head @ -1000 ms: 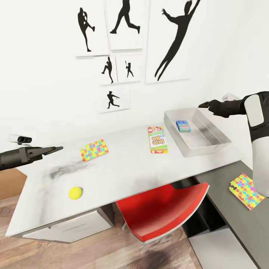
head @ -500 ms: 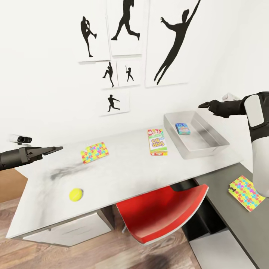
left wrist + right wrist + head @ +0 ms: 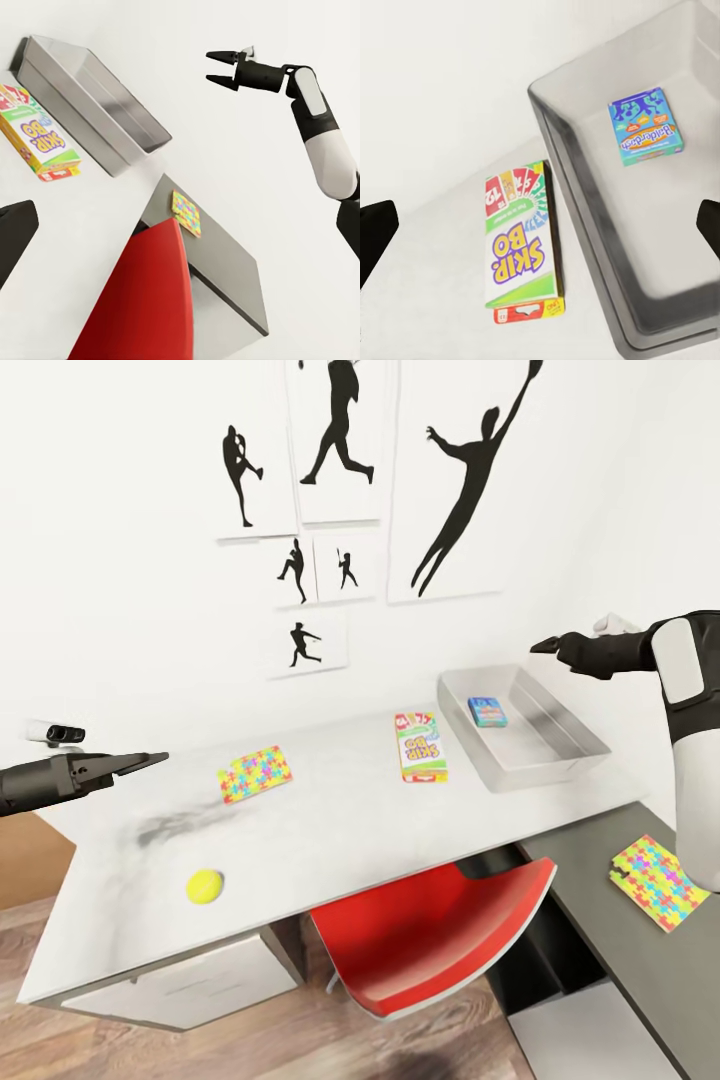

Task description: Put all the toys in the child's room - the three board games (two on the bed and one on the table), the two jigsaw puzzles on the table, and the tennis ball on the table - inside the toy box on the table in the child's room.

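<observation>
Puzzle (image 3: 656,880) on dark cabinet (image 3: 640,970) slightly hidden behind right arm.

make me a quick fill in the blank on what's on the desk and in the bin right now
1. The blue game box lies inside the ____.
2. The green-white game box lies on the desk, just outside the grey bin, on the side toward the puzzle card and the ____ ball.
3. The second puzzle card lies on the dark ____.
4. The right pincer is open and holds ____.

Missing words: bin; yellow; cabinet; nothing
</observation>
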Available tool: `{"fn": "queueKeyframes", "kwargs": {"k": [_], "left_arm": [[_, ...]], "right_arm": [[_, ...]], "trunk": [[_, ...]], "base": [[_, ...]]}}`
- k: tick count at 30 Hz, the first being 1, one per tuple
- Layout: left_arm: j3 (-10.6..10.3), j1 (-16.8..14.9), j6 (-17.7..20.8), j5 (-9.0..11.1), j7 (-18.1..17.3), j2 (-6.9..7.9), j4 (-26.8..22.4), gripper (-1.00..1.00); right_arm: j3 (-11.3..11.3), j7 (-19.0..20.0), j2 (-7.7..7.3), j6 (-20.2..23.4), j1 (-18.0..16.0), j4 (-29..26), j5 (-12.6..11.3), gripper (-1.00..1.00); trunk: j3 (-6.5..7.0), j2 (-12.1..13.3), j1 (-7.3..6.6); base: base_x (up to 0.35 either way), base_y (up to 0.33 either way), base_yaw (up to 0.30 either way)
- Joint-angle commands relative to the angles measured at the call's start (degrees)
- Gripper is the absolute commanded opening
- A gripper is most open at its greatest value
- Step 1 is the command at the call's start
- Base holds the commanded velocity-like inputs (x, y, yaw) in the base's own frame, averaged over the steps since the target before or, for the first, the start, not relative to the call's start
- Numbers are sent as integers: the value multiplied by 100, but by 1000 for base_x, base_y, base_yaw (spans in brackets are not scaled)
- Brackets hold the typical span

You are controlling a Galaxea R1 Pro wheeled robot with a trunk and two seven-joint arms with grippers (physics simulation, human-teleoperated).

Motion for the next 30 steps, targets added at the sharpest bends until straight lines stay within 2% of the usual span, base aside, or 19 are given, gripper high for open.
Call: {"fn": "queueKeyframes", "kwargs": {"k": [1, 30], "left_arm": [[-1, -5, 61, -5, -24, 2, 0, 100], [-1, -5, 61, -8, -24, 1, 10, 100]], "right_arm": [[-12, 58, 1, 25, -5, 0, 58, 100], [-19, 57, 1, 25, 58, 0, 62, 100]], "trunk": [[-1, -10, 4], [276, -10, 4]], "base": [[0, 0, 0], [0, 0, 0]]}}
